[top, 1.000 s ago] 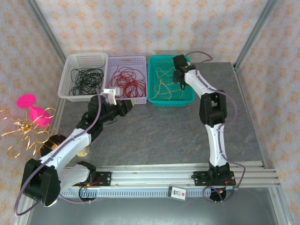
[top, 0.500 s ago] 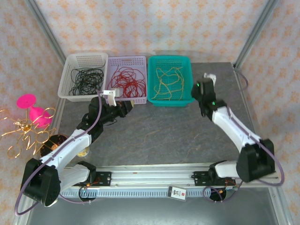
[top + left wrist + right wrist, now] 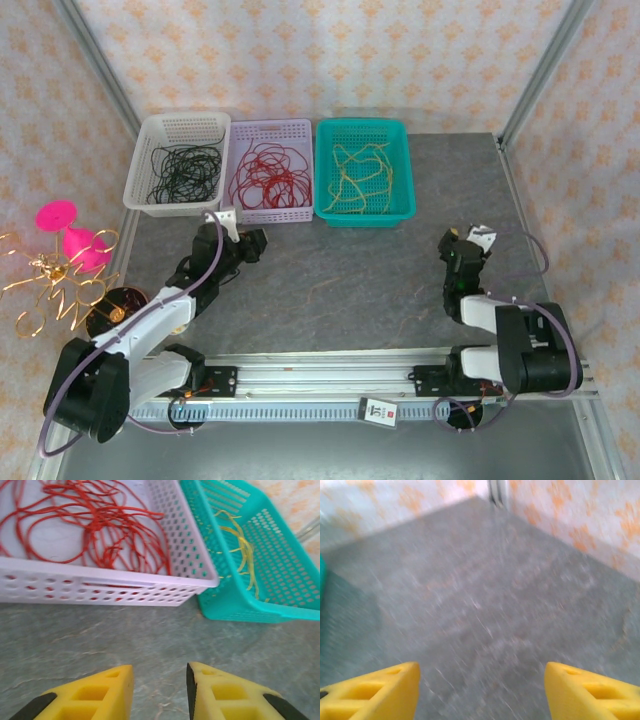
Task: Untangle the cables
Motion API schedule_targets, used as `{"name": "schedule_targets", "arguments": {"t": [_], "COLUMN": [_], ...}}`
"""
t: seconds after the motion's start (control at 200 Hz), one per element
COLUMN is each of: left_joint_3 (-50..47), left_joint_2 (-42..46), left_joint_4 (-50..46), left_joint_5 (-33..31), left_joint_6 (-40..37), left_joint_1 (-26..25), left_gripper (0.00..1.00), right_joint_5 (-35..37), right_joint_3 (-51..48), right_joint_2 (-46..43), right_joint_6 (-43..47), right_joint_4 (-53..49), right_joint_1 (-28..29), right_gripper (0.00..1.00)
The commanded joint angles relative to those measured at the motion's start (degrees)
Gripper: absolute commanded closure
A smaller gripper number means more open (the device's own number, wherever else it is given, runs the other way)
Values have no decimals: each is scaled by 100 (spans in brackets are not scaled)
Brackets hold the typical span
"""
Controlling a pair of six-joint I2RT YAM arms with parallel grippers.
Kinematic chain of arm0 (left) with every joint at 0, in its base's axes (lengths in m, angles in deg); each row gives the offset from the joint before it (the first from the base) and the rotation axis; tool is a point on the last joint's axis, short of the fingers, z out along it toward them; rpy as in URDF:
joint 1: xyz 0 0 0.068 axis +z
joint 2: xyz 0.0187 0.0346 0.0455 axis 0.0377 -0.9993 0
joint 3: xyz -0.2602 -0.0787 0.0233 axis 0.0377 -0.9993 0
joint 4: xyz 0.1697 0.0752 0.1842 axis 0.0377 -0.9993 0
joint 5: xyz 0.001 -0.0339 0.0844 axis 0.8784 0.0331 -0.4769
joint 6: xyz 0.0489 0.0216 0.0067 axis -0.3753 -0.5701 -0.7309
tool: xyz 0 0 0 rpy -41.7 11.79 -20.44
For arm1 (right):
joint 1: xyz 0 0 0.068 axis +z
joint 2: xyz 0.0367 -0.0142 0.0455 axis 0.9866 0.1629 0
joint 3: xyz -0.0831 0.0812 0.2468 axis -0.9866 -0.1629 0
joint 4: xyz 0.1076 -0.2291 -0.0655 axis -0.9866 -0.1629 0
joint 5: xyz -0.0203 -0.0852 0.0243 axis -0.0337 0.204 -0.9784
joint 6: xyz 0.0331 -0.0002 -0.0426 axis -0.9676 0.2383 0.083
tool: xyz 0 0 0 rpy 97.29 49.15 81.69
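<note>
Three baskets line the upper middle of the top view, side by side on the grey desk (image 3: 340, 270): a white basket (image 3: 180, 118) holding thin black wires (image 3: 180, 172), a lilac basket (image 3: 270, 124) and a teal basket (image 3: 362, 123). At the left edge stand a golden curly wire ornament (image 3: 50, 285) and a pink piece (image 3: 75, 240), perhaps a toy.

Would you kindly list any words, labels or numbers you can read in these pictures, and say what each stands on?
No text can be read.
White tag on the front rail: a red and dark mark, too small to read.
</note>
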Motion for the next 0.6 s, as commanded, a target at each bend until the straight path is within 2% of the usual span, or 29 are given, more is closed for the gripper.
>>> {"name": "schedule_targets", "arguments": {"t": [0.0,0.125,0.155,0.21,0.255,0.275,0.315,0.335,0.385,0.415,0.46,0.526,0.596], "left_joint_3": [-145,-271,-310,-409,-474,-493,-516,-525,-540,-505,-607,-761,-935], "left_joint_2": [263,336,336,327,327,319,319,317,331,357,411,483,491], "left_joint_4": [2,40,77,166,223,242,245,262,294,275,695,1422,2149], "left_joint_5": [-580,-839,-922,-1138,-1392,-1597,-2086,-2381,-3310,-3631,-3921,-3927,-4091], "left_joint_6": [-160,-147,-127,-117,-170,-211,-288,-319,-274,-250,-696,-1677,-2444], "left_joint_1": [93,112,111,117,117,120,130,124,158,250,304,341,376], "left_gripper": [65,63,61,56,49,46,37,29,21,19,17,14,3], "right_joint_5": [-68,-448,-481,-322,-199,-174,-184,-176,-166,-151,-157,-146,-146], "right_joint_3": [-354,-526,-424,-29,3,-14,41,54,6,32,18,49,45], "right_joint_2": [396,1450,1371,1160,1330,1341,1261,1256,1303,1270,1295,1273,1291], "right_joint_6": [367,535,518,376,484,505,480,480,522,504,524,534,537], "right_joint_4": [2324,3785,3517,2355,2568,2614,2380,2334,2520,2406,2454,2375,2408], "right_joint_1": [7,-28,-24,-53,22,43,42,42,57,73,76,86,87], "right_gripper": [33,30,29,27,23,16,10,1,0,0,0,0,0]}}
